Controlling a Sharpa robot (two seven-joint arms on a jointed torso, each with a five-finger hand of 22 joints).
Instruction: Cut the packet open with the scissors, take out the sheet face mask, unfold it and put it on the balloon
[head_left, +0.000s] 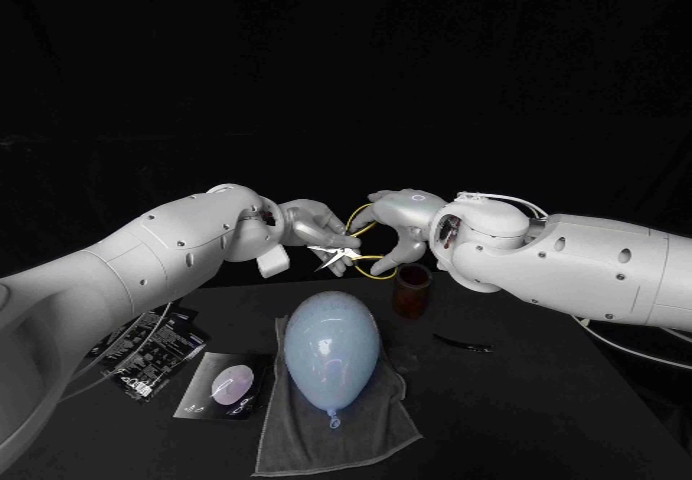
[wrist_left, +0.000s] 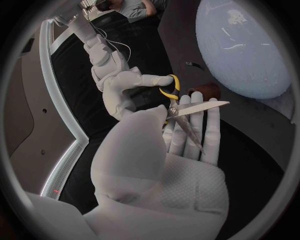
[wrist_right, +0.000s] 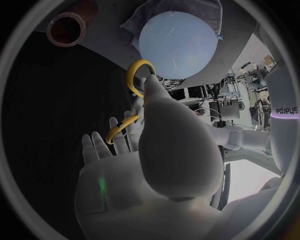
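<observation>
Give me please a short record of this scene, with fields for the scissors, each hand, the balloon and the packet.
scissors: yellow handles, blades apart, in the air between the hands
right hand: fingers through the yellow handles
left hand: fingers at the blades; hold unclear
balloon: pale blue, lying on a grey towel
packet: dark, flat on the table beside the towel, in no hand
cup: brown, beyond the balloon
</observation>
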